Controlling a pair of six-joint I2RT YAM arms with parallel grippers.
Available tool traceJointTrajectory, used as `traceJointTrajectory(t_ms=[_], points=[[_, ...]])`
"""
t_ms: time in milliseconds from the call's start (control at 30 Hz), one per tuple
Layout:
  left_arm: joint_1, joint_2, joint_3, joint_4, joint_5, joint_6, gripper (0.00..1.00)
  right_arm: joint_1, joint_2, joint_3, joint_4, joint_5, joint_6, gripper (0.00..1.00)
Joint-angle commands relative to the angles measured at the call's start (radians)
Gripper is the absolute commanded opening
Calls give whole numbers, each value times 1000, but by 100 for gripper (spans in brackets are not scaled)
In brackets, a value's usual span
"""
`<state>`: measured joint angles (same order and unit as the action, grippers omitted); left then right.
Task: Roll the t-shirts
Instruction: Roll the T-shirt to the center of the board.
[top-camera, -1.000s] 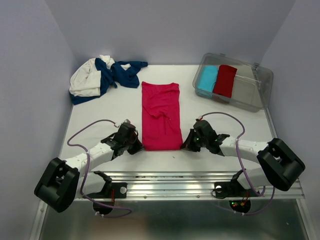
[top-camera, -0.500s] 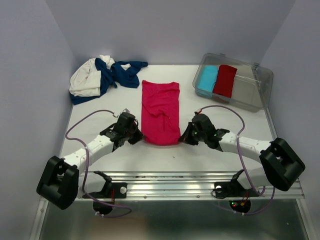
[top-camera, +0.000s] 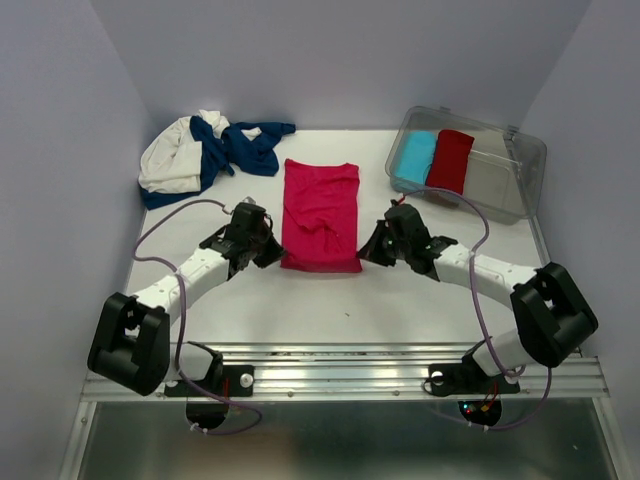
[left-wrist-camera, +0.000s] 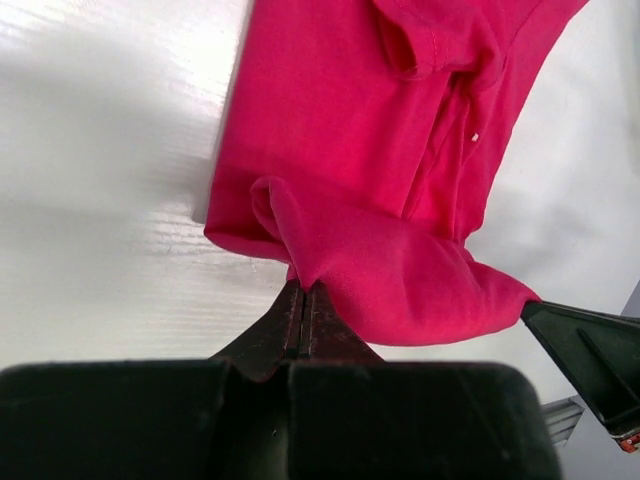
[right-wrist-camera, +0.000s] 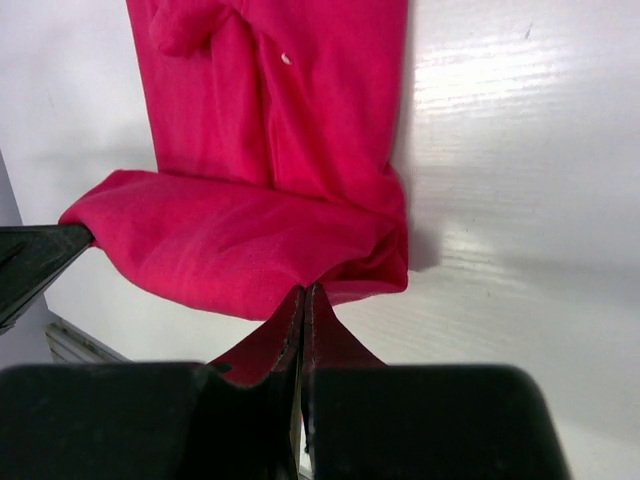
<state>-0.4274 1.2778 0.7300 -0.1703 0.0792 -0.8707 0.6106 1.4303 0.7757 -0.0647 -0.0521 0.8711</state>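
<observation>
Left gripper is clamped on the near left corner of the pink t-shirt. The right gripper is clamped on its near right corner. The shirt lies mid-way across the table, near hem turned over onto itself. The navy and cream t-shirts are heaped at the far left corner.

Right gripper pinches the pink t-shirt at its folded-over edge.

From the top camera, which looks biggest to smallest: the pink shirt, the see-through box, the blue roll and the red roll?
1. Clear plastic box
2. Flat bright pink t-shirt
3. Light-blue cloth roll and dark red cloth roll: they look about the same.
</observation>
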Motion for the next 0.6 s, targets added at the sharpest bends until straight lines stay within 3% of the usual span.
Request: traceJointTrajectory(t_ms=[0, 567], points=[[33, 46, 65, 12, 16, 59, 0, -25, 45, 80, 6, -8, -47, 1], [108, 327, 223, 57, 74, 176, 1, -75, 245, 235, 8, 7, -93, 1]])
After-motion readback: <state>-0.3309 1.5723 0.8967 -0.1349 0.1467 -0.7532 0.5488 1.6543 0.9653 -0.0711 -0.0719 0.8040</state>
